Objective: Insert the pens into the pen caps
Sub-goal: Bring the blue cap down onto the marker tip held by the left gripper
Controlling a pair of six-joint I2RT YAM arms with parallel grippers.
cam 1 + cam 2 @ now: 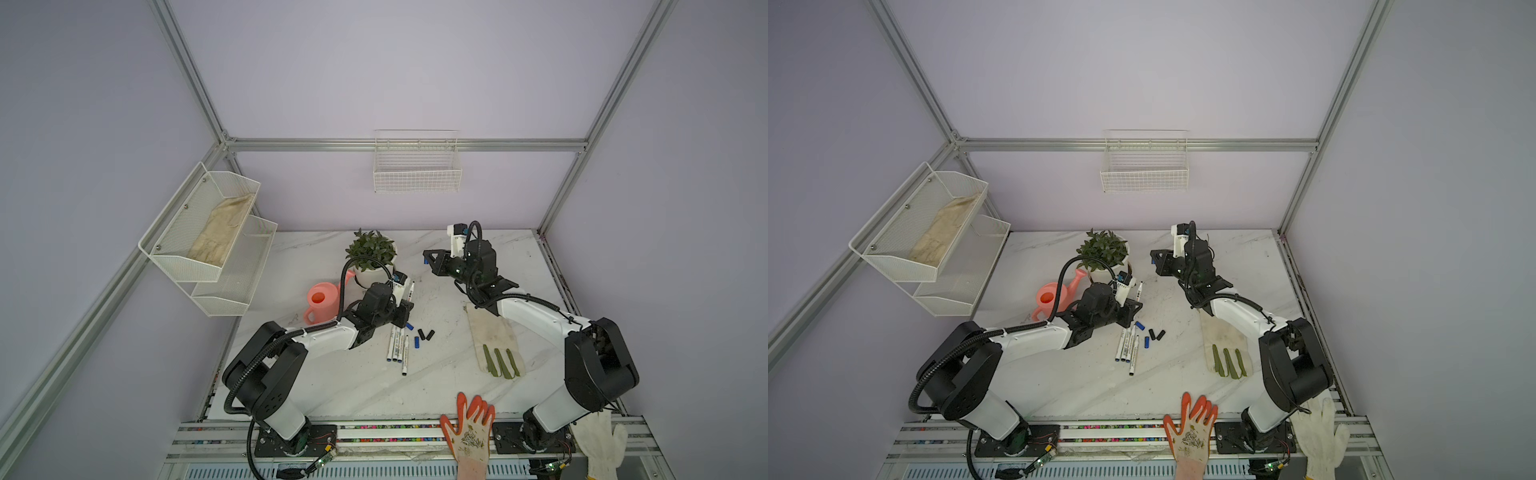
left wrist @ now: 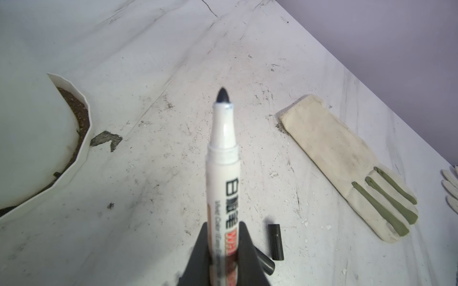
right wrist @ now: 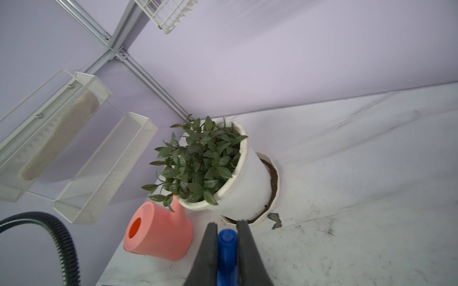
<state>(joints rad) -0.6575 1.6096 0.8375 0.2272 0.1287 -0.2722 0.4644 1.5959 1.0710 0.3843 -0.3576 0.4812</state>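
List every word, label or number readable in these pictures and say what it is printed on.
"白板笔": large black characters on the pen held in the left tool, slightly blurred.
Small italic line beside them, same pen: too blurred to read.
Red block lettering lower on that barrel: partly hidden by the tool, unreadable.
Print on the pens lying on the table: too small.
Emblem on the orange glove: too small.

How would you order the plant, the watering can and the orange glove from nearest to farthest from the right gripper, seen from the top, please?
From the right gripper, in a top view:
1. Plant: just to its left, at the back of the table.
2. Watering can: farther left, in front of the plant.
3. Orange glove: at the front edge.
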